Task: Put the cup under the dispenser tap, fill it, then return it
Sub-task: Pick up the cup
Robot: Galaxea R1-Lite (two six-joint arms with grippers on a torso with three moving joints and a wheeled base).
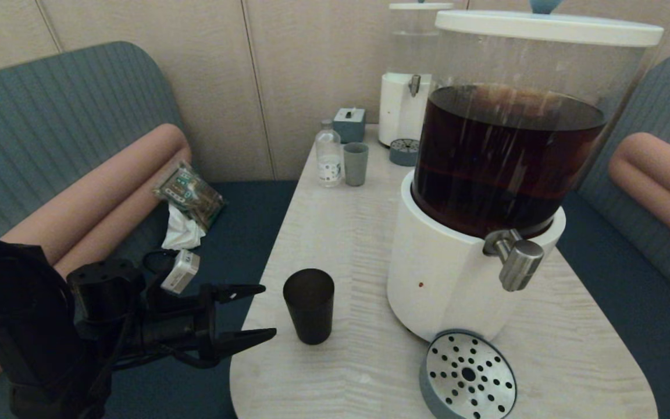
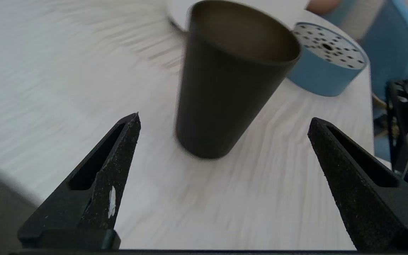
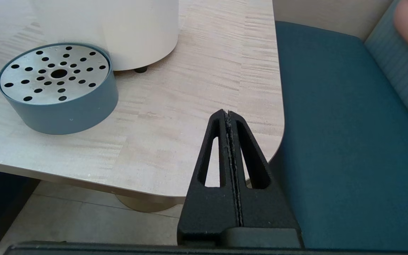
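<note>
Right, I am looking at the left hand (image 1: 265, 311) hanging level at the near left edge of the surface (image 1: 358, 233), its two fingers spread wide and pointing at the cup (image 1: 309, 305), which is standing upright just beyond the tips, untouched. In the left wrist view the cup (image 2: 230, 76) is sitting clear between and ahead of the fingers (image 2: 119, 152), so I am making out its base clearly. The right hand (image 3: 229, 115) is showing in its own wrist view only, fingers pressed together, parked off the near right corner of the surface.

The dispenser tap (image 1: 515, 256) is jutting from the big dispenser (image 1: 486, 174) of dark liquid, above a perforated drip tray (image 1: 467, 375) whose near rim is getting cut off by the frame edge. I am counting two dispensers, the smaller one (image 1: 407, 75) standing behind and cropped at its top, two drip trays, two cups including a grey-green cup (image 1: 356, 164), and one small bottle (image 1: 329, 154).
</note>
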